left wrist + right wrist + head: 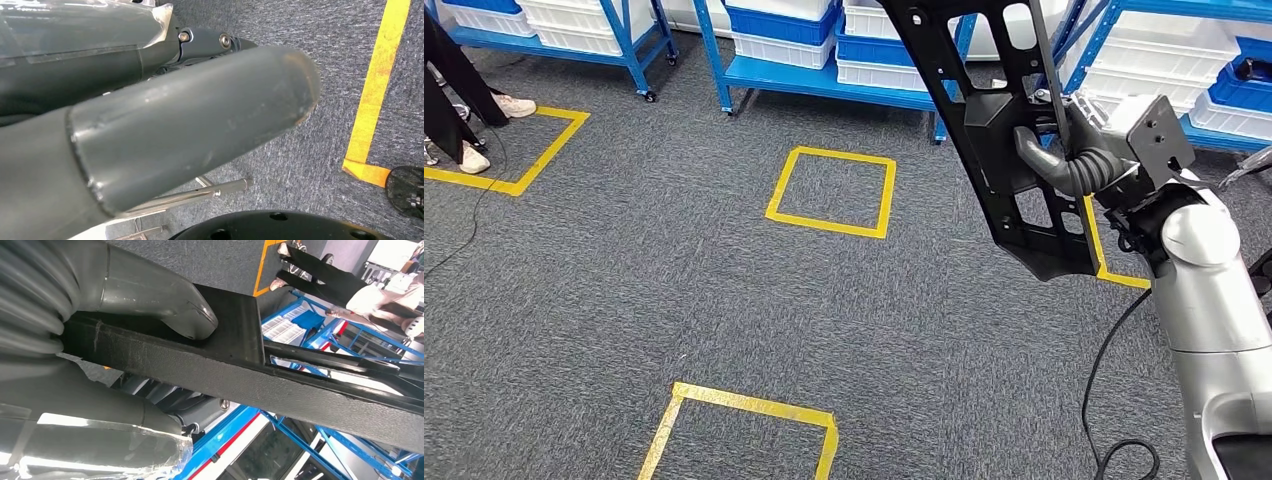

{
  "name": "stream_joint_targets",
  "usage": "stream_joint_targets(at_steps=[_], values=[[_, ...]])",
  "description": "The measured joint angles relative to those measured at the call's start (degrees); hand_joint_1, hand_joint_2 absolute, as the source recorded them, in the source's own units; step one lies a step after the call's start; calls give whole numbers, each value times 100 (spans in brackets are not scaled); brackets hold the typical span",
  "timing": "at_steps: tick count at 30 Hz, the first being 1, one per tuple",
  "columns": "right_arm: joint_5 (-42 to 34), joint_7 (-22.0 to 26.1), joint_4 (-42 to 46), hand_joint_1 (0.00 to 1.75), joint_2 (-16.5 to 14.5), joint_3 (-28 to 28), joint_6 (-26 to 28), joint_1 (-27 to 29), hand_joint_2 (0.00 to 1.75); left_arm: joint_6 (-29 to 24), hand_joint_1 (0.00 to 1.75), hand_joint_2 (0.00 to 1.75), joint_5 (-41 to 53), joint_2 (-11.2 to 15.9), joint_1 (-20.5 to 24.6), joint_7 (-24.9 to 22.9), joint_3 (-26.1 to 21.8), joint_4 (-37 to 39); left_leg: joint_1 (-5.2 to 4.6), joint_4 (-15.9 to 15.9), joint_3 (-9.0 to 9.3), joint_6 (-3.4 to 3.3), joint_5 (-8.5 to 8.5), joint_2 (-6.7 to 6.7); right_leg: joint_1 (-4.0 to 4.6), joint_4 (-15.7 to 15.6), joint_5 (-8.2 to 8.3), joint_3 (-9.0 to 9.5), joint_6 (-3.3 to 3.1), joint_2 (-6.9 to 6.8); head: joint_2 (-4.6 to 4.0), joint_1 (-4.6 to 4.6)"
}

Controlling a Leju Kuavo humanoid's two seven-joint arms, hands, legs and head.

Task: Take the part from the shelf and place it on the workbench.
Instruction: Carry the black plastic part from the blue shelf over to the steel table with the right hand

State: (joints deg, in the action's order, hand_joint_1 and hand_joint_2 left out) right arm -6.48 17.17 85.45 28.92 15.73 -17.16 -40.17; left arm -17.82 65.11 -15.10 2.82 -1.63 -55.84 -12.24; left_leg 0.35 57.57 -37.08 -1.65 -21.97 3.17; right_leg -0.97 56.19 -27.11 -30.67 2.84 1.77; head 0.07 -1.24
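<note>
Aloft over grey carpet (674, 300), a long black part (994, 130) is carried by the humanoid's right hand (1064, 160), whose grey thumb (165, 305) and fingers wrap around the part's flat bar. From the head view the part is a perforated plastic frame with cut-out windows, running from above the hand, tilted, down past it, its lower end hanging beside the silver right arm (1214, 300). From the right wrist view the thumb presses on one face of the black bar (240, 370) while a taped grey finger (100, 450) lies against the opposite face.

Beyond the part, blue shelving (824, 75) holds white bins (874, 40) and blue bins (774, 20). On the carpet between the robot and that shelving lies a yellow tape square (832, 190); another yellow square (744, 430) lies farther from the shelving, nearest the robot. Off to the far side from the part, a person's shoes (494, 125) stand at a third taped outline (524, 150). A black cable (1114, 400) trails on the carpet beside the right arm.

The left hand (175, 130) hangs low over the carpet near a yellow tape strip (375, 90), a thick grey thumb close to the lens; whether its fingers are spread or curled cannot be told.
</note>
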Motion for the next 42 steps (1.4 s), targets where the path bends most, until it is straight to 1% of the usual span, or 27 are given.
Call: stream_joint_targets(at_steps=[2, 4, 6, 8, 9, 10, 11, 12, 13, 14, 16, 18, 20, 21, 23, 24, 25, 26, 28, 30, 32, 34, 36, 38, 39, 40, 42], values=[[35, 1, 8, 175, -1, 1, 7, -19, 175, -8, 0, 0, 1, 2, 2, -52, -1, -1, 26, -73, 32, -48, 29, -1, 7, 8, -15, 1, 21, -17, 0, 8], [60, 3, 9, 175, -4, 10, 9, -64, 175, -21, 0, 0, 1, 2, 3, -112, -1, -2, 77, -183, 85, -89, 88, -3, 1, 276, -187, -118, 6, -69, 0, -4], [68, 4, -8, 175, -15, 31, 10, -115, 175, -26, 0, 0, 7, 0, 4, -166, 0, -1, 113, -220, 87, -105, 114, 3, -34, 996, -543, -451, -9, -105, 0, -27], [70, 7, -37, 175, -38, 60, 9, -135, 175, -21, 0, 0, 14, -4, 3, -206, 1, 2, 140, -217, 65, -81, 125, 31, -72, 1590, -764, -711, 50, -108, 0, -36], [67, 14, -51, 175, -50, 74, 9, -134, 175, -16, 0, 0, 16, -7, 3, -218, 1, 2, 158, -211, 55, -54, 132, 52, -104, 1561, -725, -683, 117, -109, 0, -38], [63, 25, -62, 175, -57, 84, 9, -132, 175, -10, 0, 0, 17, -7, 3, -225, 0, 2, 181, -200, 45, -21, 137, 78, -142, 1298, -600, -540, 197, -107, 0, -39], [49, 37, -68, 175, -55, 89, 9, -129, 175, -26, 0, 0, -6, -7, 3, -237, -2, 2, 205, -178, 32, 23, 138, 107, -186, 858, -430, -306, 282, -90, 0, -42], [15, 44, -70, 175, -40, 90, 9, -122, 175, -94, 0, 0, -71, -4, 4, -259, -18, 1, 222, -158, 18, 78, 139, 141, -199, 461, -290, -103, 338, -50, 0, -47], [-36, 39, -61, 175, -4, 85, 8, -111, 175, -229, 0, 0, -189, -2, 8, -286, -62, -1, 227, -136, 3, 135, 139, 177, -188, 170, -192, 36, 338, -13, 0, -58], [-99, 16, -51, 175, 44, 72, 1, -98, 175, -417, 0, 0, -345, 2, 11, -314, -134, -3, 225, -132, -12, 187, 149, 212, -160, 17, -139, 117, 299, 13, 0, -54], [-214, -54, -24, 175, 147, 27, -29, -77, 175, -840, 0, 0, -618, 17, 2, -338, -336, -8, 216, -173, -32, 273, 203, 278, -68, 4, -96, 121, 167, -17, 0, -33], [-267, -120, 10, 175, 208, -16, -61, -60, 175, -1233, 0, 0, -687, 58, -20, -373, -510, -11, 214, -147, -77, 315, 184, 201, -115, -15, -39, 125, 57, -103, 0, 16], [-269, -167, 73, 175, 255, -70, -72, -12, 175, -1549, 0, 0, -565, 116, -20, -495, -591, -13, 196, 323, -290, 308, -118, -58, -181, -37, -14, 121, -65, -211, 0, 72], [-262, -184, 103, 175, 275, -103, -71, 21, 175, -1611, 0, 0, -484, 147, -15, -558, -602, -13, 180, 746, -476, 298, -344, -171, -158, -34, -19, 120, -102, -275, 0, 93], [-250, -206, 139, 175, 308, -156, -69, 64, 175, -1530, 0, 0, -365, 195, -6, -608, -604, -13, 181, 1513, -808, 289, -659, -238, -125, -31, -29, 116, -133, -411, 0, 104], [-245, -218, 151, 175, 318, -168, -68, 75, 175, -1434, 0, 0, -336, 212, -6, -598, -604, -13, 183, 1629, -846, 287, -669, -253, -116, -27, -34, 117, -136, -472, 0, 104], [-242, -229, 164, 175, 325, -174, -68, 82, 175, -1336, 0, 0, -308, 225, -6, -586, -604, -13, 188, 1496, -756, 288, -570, -283, -118, -17, -48, 121, -133, -529, 0, 103], [-240, -238, 179, 175, 332, -179, -68, 84, 175, -1233, 0, 0, -280, 235, -5, -570, -604, -13, 198, 1155, -557, 298, -400, -360, -125, 6, -75, 130, -115, -583, 0, 103], [-237, -249, 211, 175, 351, -203, -68, 77, 175, -1032, 0, 0, -212, 224, 7, -552, -603, -8, 195, 498, -196, 314, -195, -591, -78, 91, -161, 128, -32, -678, 0, 115], [-236, -256, 253, 175, 387, -241, -68, 62, 175, -845, 0, 0, -102, 197, 27, -557, -597, -1, 168, 315, -123, 258, -199, -646, 9, 151, -223, 121, 52, -764, 0, 95], [-239, -261, 300, 175, 426, -274, -64, 70, 175, -675, 0, 0, 41, 189, 31, -601, -565, 1, 139, 326, -142, 162, -196, -500, 19, 139, -250, 155, 88, -847, 0, 50], [-244, -260, 363, 175, 459, -301, -57, 135, 175, -512, 0, 0, 193, 185, 23, -667, -498, 1, 121, 297, -120, 71, -188, -371, -26, 272, -376, 118, 84, -708, 1, 21], [-246, -254, 421, 175, 492, -342, -50, 229, 175, -402, 0, 0, 292, 184, 24, -708, -430, 0, 115, 262, -107, 0, -164, -239, -55, 884, -675, -177, 30, -408, 1, -16], [-237, -238, 441, 175, 504, -384, -48, 308, 175, -346, 0, 0, 314, 181, 27, -716, -401, 0, 92, 248, -112, -26, -148, -95, -34, 1696, -943, -622, -1, -256, 2, -75], [-218, -225, 442, 175, 492, -395, -51, 335, 175, -331, 0, 0, 310, 178, 27, -716, -398, 0, 71, 246, -110, -34, -143, -17, -10, 1896, -963, -763, 6, -227, 2, -103], [-193, -210, 442, 175, 473, -398, -56, 348, 175, -321, 0, 0, 307, 175, 28, -716, -398, 0, 43, 246, -106, -43, -138, 61, 21, 1843, -876, -787, 18, -203, 2, -123], [-149, -185, 441, 175, 435, -397, -63, 346, 175, -318, 0, 0, 304, 169, 32, -716, -397, 0, -7, 244, -93, -65, -123, 215, 84, 1136, -489, -538, -1, -53, 1, -131]])
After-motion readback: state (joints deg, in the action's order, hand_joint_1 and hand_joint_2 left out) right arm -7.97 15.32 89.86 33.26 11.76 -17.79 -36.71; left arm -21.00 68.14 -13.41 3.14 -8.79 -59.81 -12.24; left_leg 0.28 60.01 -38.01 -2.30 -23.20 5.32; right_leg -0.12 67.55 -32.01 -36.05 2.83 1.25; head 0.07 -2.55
